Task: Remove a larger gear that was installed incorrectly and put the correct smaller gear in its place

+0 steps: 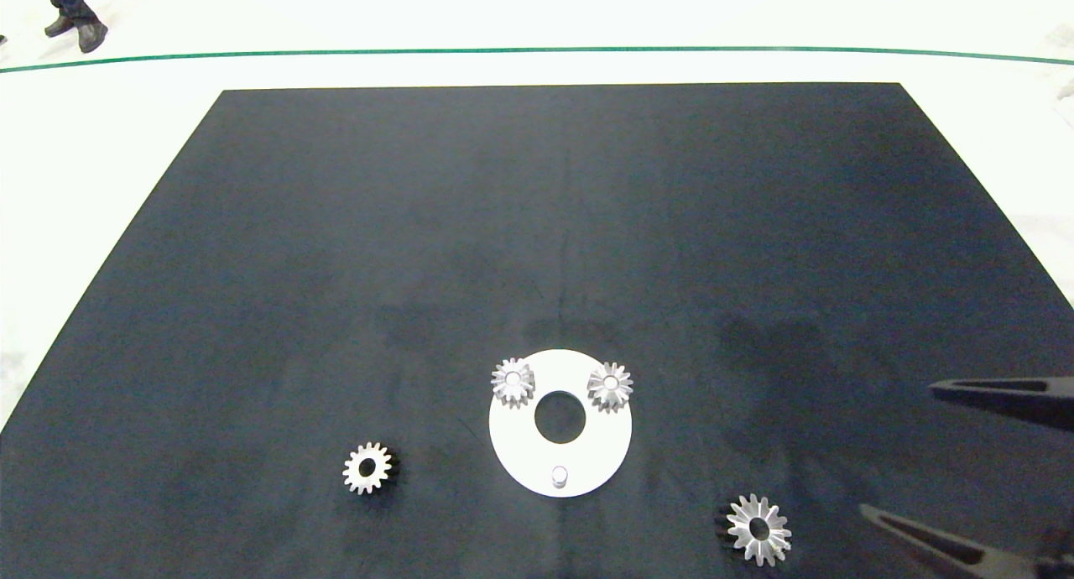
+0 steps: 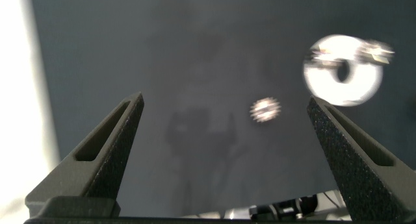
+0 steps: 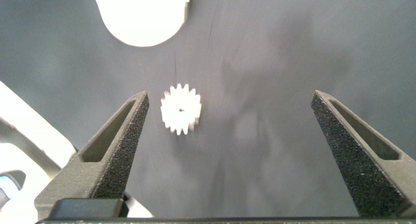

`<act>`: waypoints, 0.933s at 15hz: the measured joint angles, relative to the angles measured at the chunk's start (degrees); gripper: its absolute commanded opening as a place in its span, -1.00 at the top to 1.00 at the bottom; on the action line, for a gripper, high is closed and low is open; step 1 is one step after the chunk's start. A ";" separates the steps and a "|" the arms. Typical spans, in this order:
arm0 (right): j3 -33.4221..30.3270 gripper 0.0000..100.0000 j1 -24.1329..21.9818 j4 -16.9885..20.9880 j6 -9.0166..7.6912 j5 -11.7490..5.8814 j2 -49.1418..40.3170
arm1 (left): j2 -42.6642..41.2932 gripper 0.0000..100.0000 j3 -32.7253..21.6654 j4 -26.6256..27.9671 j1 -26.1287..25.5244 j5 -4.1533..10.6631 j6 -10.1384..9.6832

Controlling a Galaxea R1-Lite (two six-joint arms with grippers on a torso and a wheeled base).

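The right gripper (image 1: 948, 453) hangs above the near right corner of the dark desk (image 1: 537, 226), its two fingers (image 1: 998, 392) spread wide with nothing between them. The larger gear (image 1: 758, 529) lies flat on the desk just beside the nearer of those fingers, toward the middle of the desk, apart from both. In the right wrist view it sits between the spread fingers, nearer one of them, and beyond their tips.

The left gripper (image 2: 224, 120) does not show from above; its own camera shows its fingers (image 2: 110, 152) wide open over bare desk, holding nothing. The smaller gear (image 1: 367, 467) lies flat on the near left part of the desk, and in the left wrist view it appears beyond the fingertips, between them, nearer one side.

Farther in, the white round plate (image 1: 587, 453) lies between the two gears, with a short peg (image 1: 559, 477) standing bare at its near edge and two small grey gears (image 1: 513, 381) seated at its far edge, either side of its centre hole.

Beyond the desk, a person's legs and shoes (image 1: 71, 17) show on the floor.
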 measured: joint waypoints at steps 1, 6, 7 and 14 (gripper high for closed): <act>-0.85 -1.00 0.12 -0.20 0.11 0.63 -2.67 | 1.35 -1.00 4.55 -5.14 -3.94 0.27 0.11; -3.90 -1.00 0.30 0.00 -1.15 2.39 -11.22 | 5.62 -1.00 33.13 -33.05 -13.95 0.82 0.76; -4.07 -1.00 0.30 0.00 -1.45 2.34 -12.04 | 6.12 -1.00 38.21 -40.85 -14.96 0.83 0.93; -4.64 -1.00 0.26 0.02 -1.67 2.39 -13.89 | 11.02 -1.00 45.53 -43.76 -20.88 0.96 1.26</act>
